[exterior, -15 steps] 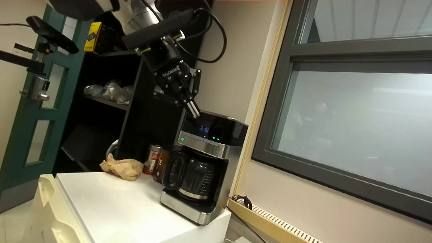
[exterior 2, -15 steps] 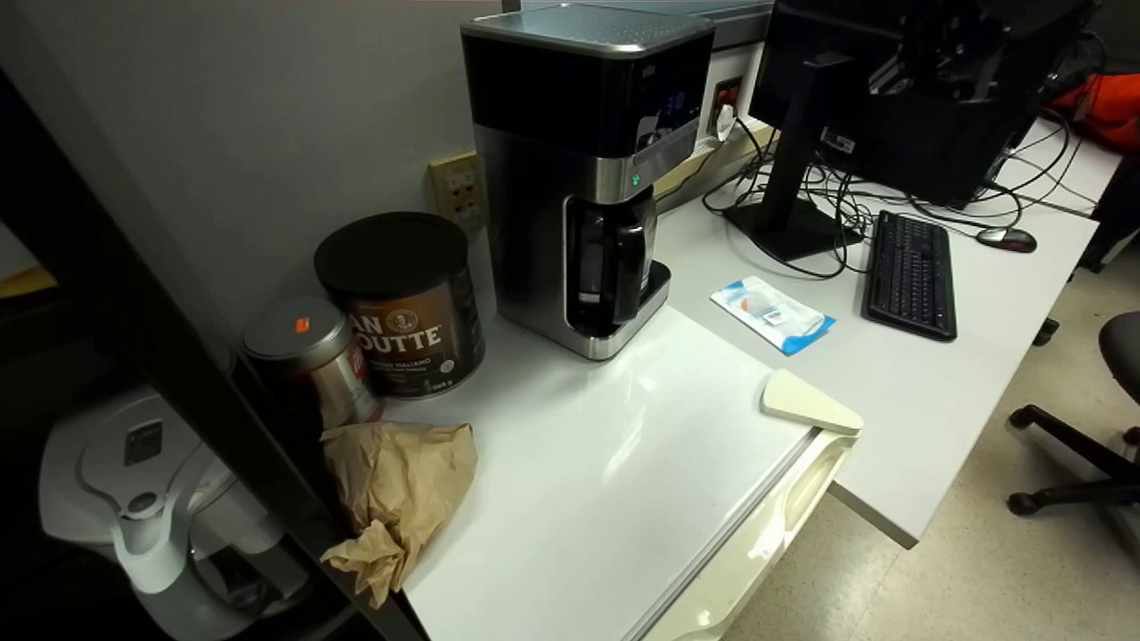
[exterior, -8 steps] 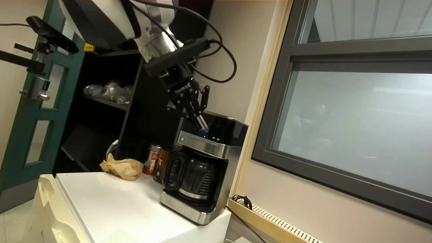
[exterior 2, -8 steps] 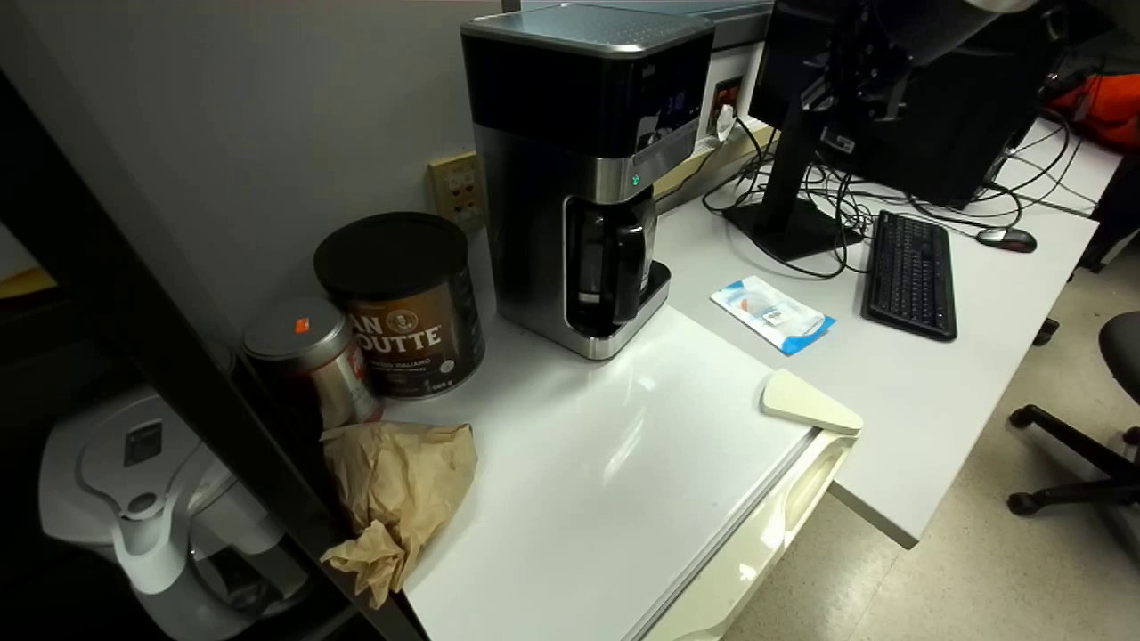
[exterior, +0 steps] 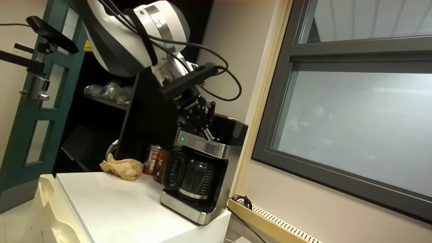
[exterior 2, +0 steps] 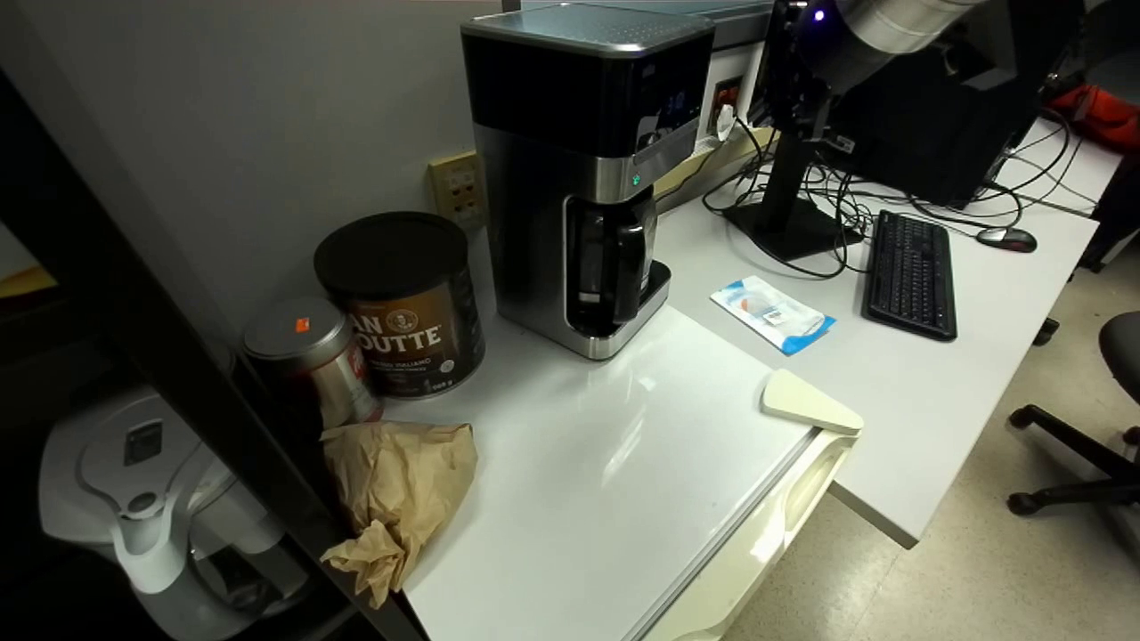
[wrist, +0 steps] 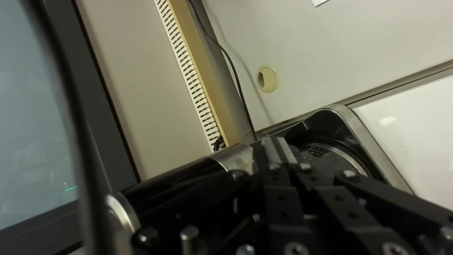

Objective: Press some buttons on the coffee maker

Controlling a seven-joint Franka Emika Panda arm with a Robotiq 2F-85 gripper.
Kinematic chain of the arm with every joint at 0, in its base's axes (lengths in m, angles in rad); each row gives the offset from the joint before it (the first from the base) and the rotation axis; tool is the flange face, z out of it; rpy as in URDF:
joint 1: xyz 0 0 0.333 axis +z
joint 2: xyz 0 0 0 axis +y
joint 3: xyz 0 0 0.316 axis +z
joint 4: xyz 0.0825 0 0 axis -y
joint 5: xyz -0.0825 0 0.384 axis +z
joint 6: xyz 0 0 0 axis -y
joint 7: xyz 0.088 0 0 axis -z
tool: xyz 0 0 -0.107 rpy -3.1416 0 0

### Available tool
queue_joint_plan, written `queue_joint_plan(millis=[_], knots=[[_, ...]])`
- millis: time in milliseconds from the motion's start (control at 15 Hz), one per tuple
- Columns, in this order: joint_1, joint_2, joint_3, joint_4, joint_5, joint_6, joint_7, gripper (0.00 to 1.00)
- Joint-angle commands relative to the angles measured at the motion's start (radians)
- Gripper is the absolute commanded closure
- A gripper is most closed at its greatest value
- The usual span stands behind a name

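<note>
The black and steel coffee maker (exterior: 233, 133) stands on a white fridge top, with its glass carafe (exterior: 197, 177) inside. It also shows in the other views (exterior 2: 543, 200) (wrist: 239, 158). Its lit clock display (exterior 2: 676, 101) is hidden behind my gripper in an exterior view. A round green-lit button (exterior: 182, 138) and small green lights (exterior: 216, 138) show on its front. My gripper (exterior: 208, 135) is shut and empty, fingertips pointing down at the lower part of the panel. It also shows in the wrist view (wrist: 279, 150). I cannot tell whether the tips touch the panel.
A brown coffee can (exterior 2: 401, 312), a smaller tin (exterior 2: 312, 356) and a crumpled paper bag (exterior 2: 401, 499) stand beside the coffee maker. A black shelf post (exterior 2: 178, 356) is close by. A desk holds a monitor, a keyboard (exterior 2: 910, 276) and a packet (exterior 2: 773, 313). A wall is behind.
My gripper has moved down and toward the coffee maker, from above its top edge to the lower panel. It now covers the clock display in an exterior view. It has stayed shut.
</note>
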Motion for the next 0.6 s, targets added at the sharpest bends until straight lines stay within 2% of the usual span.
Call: queue_joint_plan(millis=[0,533], knots=[[0.015,0.082,-0.012,0.112,0.033,0.023,-0.054,1.00],[0.026,0.182,-0.009,0.251,0.134,0.008,-0.164,1.00]])
